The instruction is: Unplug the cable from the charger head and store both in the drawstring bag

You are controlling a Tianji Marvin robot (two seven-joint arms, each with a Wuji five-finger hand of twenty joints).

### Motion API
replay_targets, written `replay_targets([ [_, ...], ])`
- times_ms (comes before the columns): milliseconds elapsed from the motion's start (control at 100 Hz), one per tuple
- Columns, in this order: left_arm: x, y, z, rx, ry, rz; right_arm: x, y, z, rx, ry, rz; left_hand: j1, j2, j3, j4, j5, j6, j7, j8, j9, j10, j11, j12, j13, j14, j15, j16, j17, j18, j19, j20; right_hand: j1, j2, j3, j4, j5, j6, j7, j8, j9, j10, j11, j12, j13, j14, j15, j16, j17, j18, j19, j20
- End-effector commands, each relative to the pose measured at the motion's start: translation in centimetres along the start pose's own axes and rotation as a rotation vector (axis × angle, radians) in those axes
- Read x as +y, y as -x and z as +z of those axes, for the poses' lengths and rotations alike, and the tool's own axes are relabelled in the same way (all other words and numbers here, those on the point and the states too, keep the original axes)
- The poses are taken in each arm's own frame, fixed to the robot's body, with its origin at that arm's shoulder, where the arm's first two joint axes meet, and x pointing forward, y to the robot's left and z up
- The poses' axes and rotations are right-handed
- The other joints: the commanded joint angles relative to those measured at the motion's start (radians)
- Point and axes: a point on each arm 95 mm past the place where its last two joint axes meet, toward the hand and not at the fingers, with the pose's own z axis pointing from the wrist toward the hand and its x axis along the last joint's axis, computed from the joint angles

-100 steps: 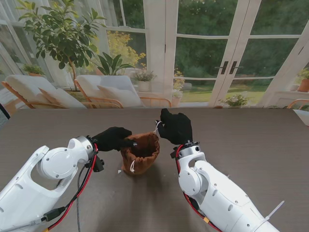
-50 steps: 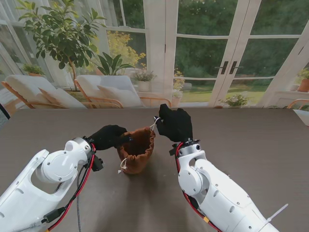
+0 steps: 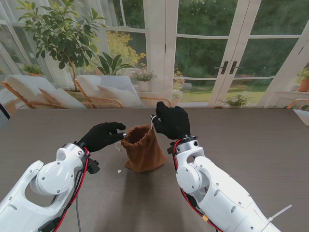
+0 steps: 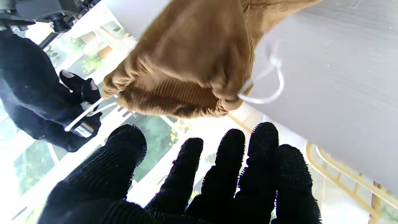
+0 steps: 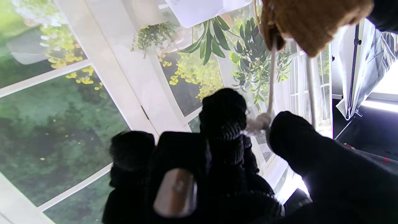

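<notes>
Closing step: right hand (image 3: pixel 171 122) pinching white drawstring (image 5: pixel 271 84) of brown drawstring bag (image 3: pixel 143 149) above mid-surface w/ mouth half cinched, left hand (image 3: pixel 100 136) spread beside it, holding nothing; next, likely pull cord tighter.

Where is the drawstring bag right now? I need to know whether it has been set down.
In the stand view the drawstring bag hangs over mid-table between the hands, its base clear of the table; the right hand pinches its white cord.
</notes>
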Motion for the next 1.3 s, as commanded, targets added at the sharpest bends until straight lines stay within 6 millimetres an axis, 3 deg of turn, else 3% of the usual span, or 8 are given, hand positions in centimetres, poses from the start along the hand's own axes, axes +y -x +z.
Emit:
replay_targets([
  [0, 0.5, -0.6, -0.8, 0.015, 0.016, 0.007, 0.1, -0.6, 0.2, 0.008, -0.006, 0.008, -0.052, -0.033, -0.020, -0.009, 0.011, -0.026, 0.051, 0.050, -0.008, 0.008, 0.000, 0.008, -0.020, 0.028, -0.017, 0.002, -0.006, 0.001, 0.002, -0.008, 0.007, 0.002, 0.029, 0.018, 0.022, 0.038, 0.059, 0.016, 0.063, 0.074, 0.023, 0.008, 0.007, -0.093, 0.045, 0.017, 0.480, -0.001, 0.059, 0.013],
  [130, 0.7, -0.4, -2.3, -0.005, 0.011, 0.045, 0.1, -0.6, 0.2, 0.000, -0.008, 0.013, -0.050, -0.048, -0.008, -0.009, 0.032, -0.002, 0.095, 0.085, -0.006, 0.006, -0.001, 0.013, -0.020, 0.017, -0.018, 0.002, -0.003, -0.004, 0.003, -0.008, 0.010, 0.003, 0.025, 0.019, 0.023, 0.038, 0.058, 0.015, 0.063, 0.076, 0.020, 0.007, 0.007, -0.092, 0.045, 0.017, 0.480, 0.000, 0.059, 0.013],
  [280, 0.9, 0.7, -3.0, -0.048, 0.007, 0.060, 0.4, -1.0, 0.3, 0.001, 0.009, 0.020, -0.041, -0.057, 0.021, -0.010, -0.013, 0.021, -0.058, -0.035, -0.023, 0.004, -0.036, -0.016, -0.041, 0.018, -0.037, -0.004, -0.022, -0.018, -0.003, -0.011, 0.010, 0.009, 0.020, 0.018, 0.023, 0.037, 0.055, 0.014, 0.063, 0.076, 0.016, 0.007, 0.007, -0.092, 0.045, 0.017, 0.480, 0.000, 0.059, 0.013],
  [620, 0.8, 4.1, -1.9, -0.143, -0.025, 0.083, 2.0, -1.5, 1.0, 0.034, 0.041, 0.029, 0.000, -0.068, 0.089, -0.005, -0.062, 0.019, -0.134, -0.122, -0.025, -0.008, -0.091, -0.060, -0.063, 0.016, -0.092, -0.031, -0.041, -0.032, -0.011, -0.015, 0.007, 0.019, 0.011, 0.020, 0.020, 0.025, 0.042, 0.018, 0.063, 0.072, 0.010, 0.008, 0.008, -0.096, 0.050, 0.019, 0.480, -0.005, 0.058, 0.013],
  [940, 0.9, 5.2, 0.4, -0.102, 0.022, 0.022, 3.2, -1.7, 1.3, 0.041, 0.057, 0.034, -0.033, -0.144, 0.100, -0.018, -0.123, -0.130, -0.133, -0.161, -0.086, -0.058, -0.159, -0.119, -0.141, -0.019, -0.188, -0.073, -0.119, -0.085, -0.056, -0.055, 0.008, 0.018, 0.009, 0.020, 0.020, 0.024, 0.039, 0.023, 0.062, 0.072, 0.009, 0.011, 0.007, -0.095, 0.053, 0.020, 0.480, -0.005, 0.058, 0.013],
  [1110, 1.1, 5.0, 1.5, -0.059, 0.052, -0.007, 3.7, -1.8, 1.5, 0.045, 0.064, 0.034, -0.039, -0.165, 0.116, -0.017, -0.137, -0.170, -0.133, -0.162, -0.106, -0.073, -0.175, -0.135, -0.162, -0.029, -0.216, -0.081, -0.139, -0.096, -0.082, -0.070, 0.007, 0.020, 0.008, 0.020, 0.021, 0.024, 0.038, 0.024, 0.062, 0.072, 0.009, 0.012, 0.008, -0.096, 0.053, 0.020, 0.480, -0.005, 0.058, 0.013],
  [1290, 1.2, 5.1, 2.8, -0.048, 0.073, -0.016, 4.0, -1.8, 1.6, 0.054, 0.064, 0.038, -0.033, -0.140, 0.119, -0.017, -0.177, -0.194, -0.152, -0.176, -0.122, -0.076, -0.185, -0.148, -0.170, -0.029, -0.241, -0.087, -0.149, -0.102, -0.100, -0.077, 0.005, 0.019, 0.008, 0.021, 0.018, 0.017, 0.036, 0.026, 0.062, 0.072, 0.008, 0.014, 0.008, -0.099, 0.055, 0.021, 0.480, -0.005, 0.058, 0.013],
])
